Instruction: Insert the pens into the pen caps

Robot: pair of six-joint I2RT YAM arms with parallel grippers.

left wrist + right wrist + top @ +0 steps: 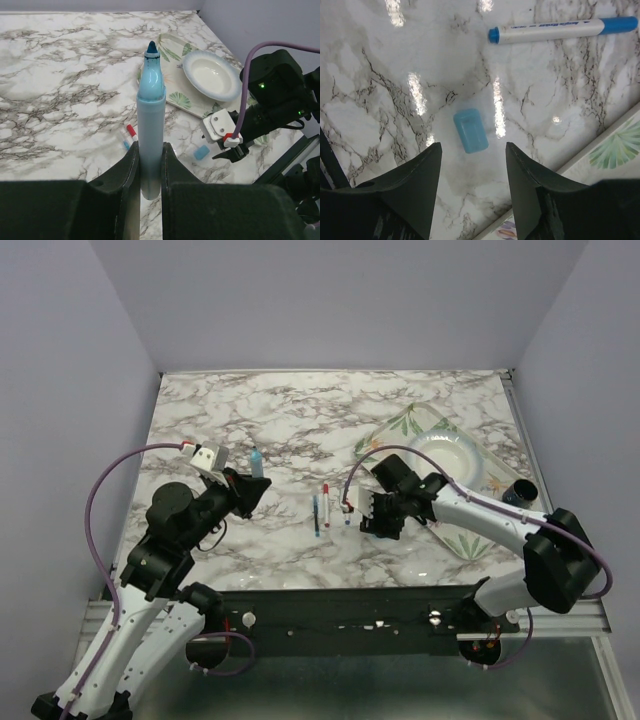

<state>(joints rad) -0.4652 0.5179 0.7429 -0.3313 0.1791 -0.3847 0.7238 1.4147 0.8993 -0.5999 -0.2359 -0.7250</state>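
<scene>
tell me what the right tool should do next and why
Probably lower the right tool straight down and close on the light blue cap. The cap lies flat on the marble table below its open jaws, not yet touched, while the left tool holds the matching light blue pen uncapped.

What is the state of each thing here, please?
light blue pen: uncapped, clamped in the left gripper.
light blue cap: lying loose on the table.
right gripper: open, above the light blue cap.
white pen: lying flat.
bowl: empty.
</scene>
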